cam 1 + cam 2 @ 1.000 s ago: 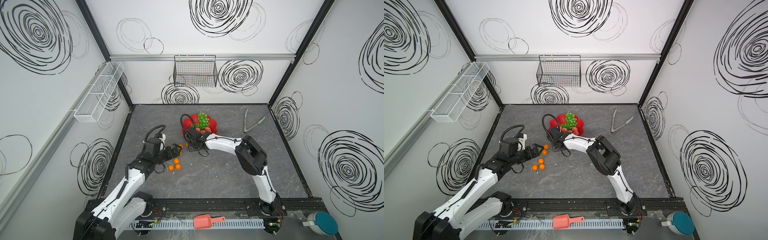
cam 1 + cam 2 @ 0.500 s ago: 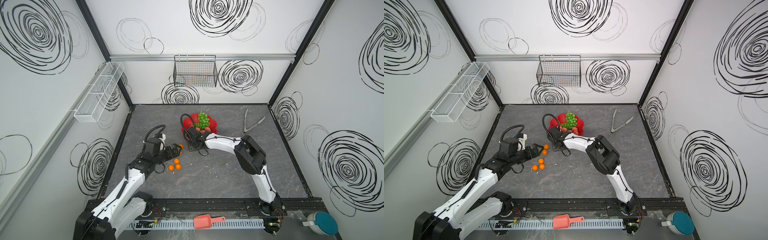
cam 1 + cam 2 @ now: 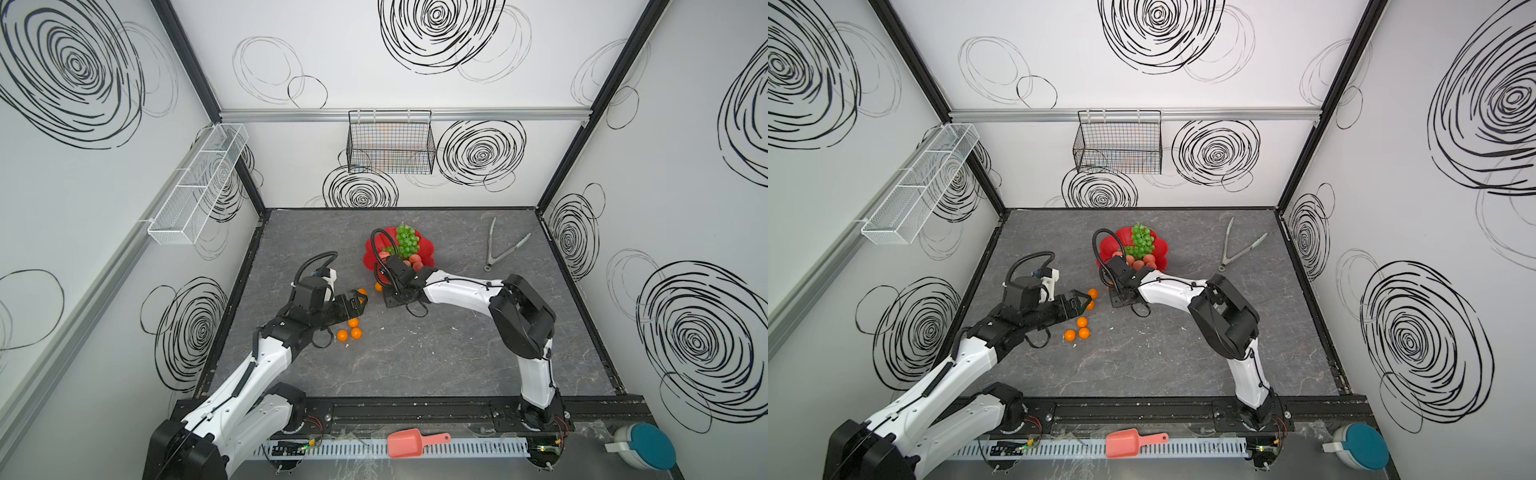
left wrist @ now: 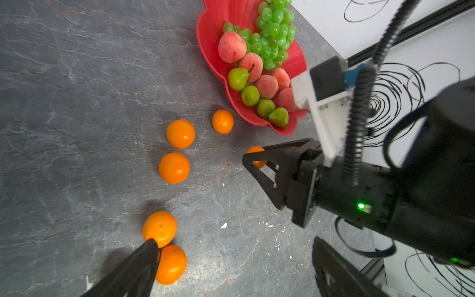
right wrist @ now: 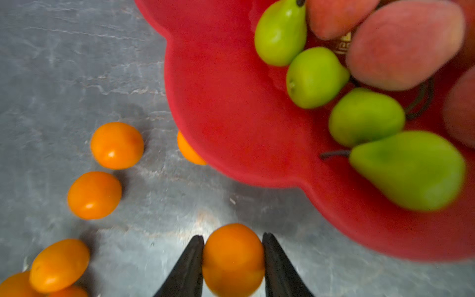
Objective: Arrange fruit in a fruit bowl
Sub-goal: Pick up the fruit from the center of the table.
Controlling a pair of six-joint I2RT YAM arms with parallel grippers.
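Note:
The red fruit bowl [image 3: 370, 258] sits mid-table and holds green grapes [image 3: 405, 241], peaches [image 4: 232, 46] and pears [image 5: 408, 169]. Several tangerines lie loose on the table in front of it, such as the tangerine [image 4: 181, 133] and another tangerine [image 5: 117, 145]. My right gripper [image 5: 233, 239] is low beside the bowl's near rim, shut on one tangerine [image 5: 233, 259], with both fingers against its sides. My left gripper [image 4: 235, 244] is open and empty, hovering by the loose tangerines. One of its fingers [image 4: 151, 248] overlaps two of them.
Metal tongs [image 3: 500, 249] lie at the back right of the table. A black wire basket [image 3: 390, 143] hangs on the back wall and a white mesh shelf [image 3: 199, 183] on the left wall. A pink scoop [image 3: 411, 442] lies on the front rail.
My left arm stays almost where it was, and my right arm has shifted to the right. In the top views no fruit has visibly moved.

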